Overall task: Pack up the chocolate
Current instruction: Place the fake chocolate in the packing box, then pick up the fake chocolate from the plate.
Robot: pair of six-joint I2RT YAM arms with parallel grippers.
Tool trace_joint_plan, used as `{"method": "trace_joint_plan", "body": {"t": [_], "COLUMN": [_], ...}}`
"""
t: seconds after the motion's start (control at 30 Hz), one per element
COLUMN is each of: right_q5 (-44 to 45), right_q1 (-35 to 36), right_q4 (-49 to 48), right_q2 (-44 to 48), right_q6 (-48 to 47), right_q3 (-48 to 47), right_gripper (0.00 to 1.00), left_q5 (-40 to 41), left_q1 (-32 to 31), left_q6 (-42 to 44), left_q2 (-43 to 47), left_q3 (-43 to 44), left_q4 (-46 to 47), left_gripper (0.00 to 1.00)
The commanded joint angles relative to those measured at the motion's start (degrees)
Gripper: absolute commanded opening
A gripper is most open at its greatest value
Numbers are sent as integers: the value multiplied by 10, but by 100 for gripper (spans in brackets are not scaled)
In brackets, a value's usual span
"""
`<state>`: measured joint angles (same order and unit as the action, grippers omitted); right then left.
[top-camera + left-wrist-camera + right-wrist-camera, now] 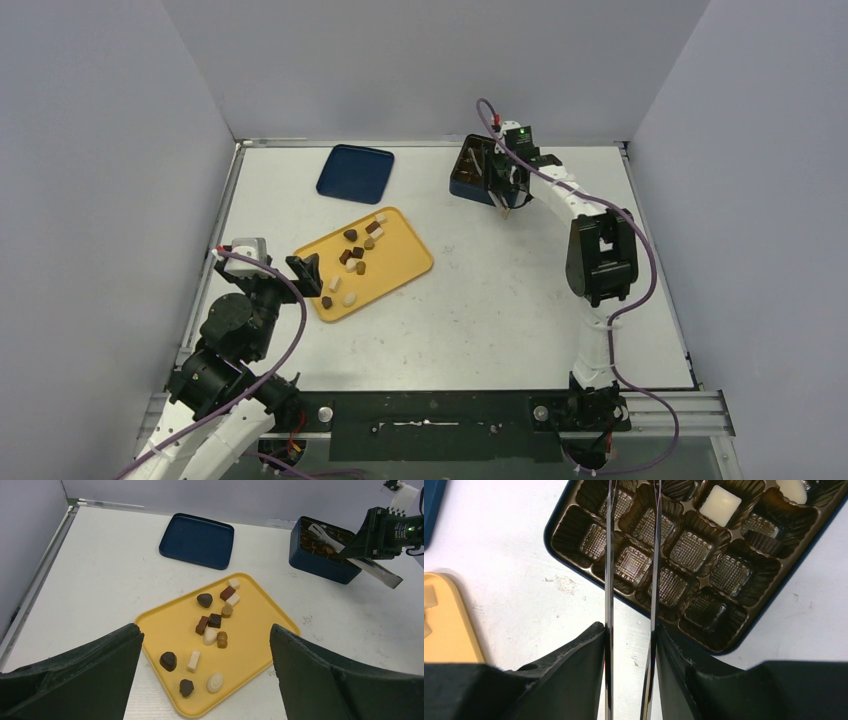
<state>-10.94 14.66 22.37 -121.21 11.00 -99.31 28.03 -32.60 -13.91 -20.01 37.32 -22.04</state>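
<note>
Several chocolate pieces (355, 255) (215, 622), dark, caramel and white, lie scattered on the yellow tray (405, 262) (252, 630). My left gripper (308, 272) (204, 632) hovers open and empty over the tray's near corner. At the back stands the dark blue box (470, 172) (320, 562) (724, 650) with its brown gridded insert. Two white pieces (721, 505) sit in its far cells. My right gripper (503, 183) (630, 630) holds metal tongs (609, 555) (375, 570), whose blades stand apart over the box's cells with nothing showing between them.
The box's dark blue lid (355, 172) (196, 540) lies flat behind the tray at the back left. Grey walls enclose the table on three sides. A raised rail (225, 215) runs along the left edge.
</note>
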Motion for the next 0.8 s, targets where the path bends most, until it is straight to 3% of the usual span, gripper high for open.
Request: {"method": "trace_joint_plan", "body": {"t": [0.0, 0.47, 0.77], "right_q5": [-4, -20, -25], "right_q1": [5, 106, 190], "right_q4": [6, -27, -64], "right_q2": [86, 208, 217], "right_q6": [-5, -16, -12], "right_q3": [-15, 135, 202], "right_gripper": [38, 39, 39], "left_q5": [-7, -2, 3], "left_q1": [7, 17, 25], "left_q6": [2, 6, 6], "left_q2": [-6, -9, -15], "left_q3": [4, 6, 8], "left_q4": [33, 34, 30], "left_gripper": [97, 97, 97]}}
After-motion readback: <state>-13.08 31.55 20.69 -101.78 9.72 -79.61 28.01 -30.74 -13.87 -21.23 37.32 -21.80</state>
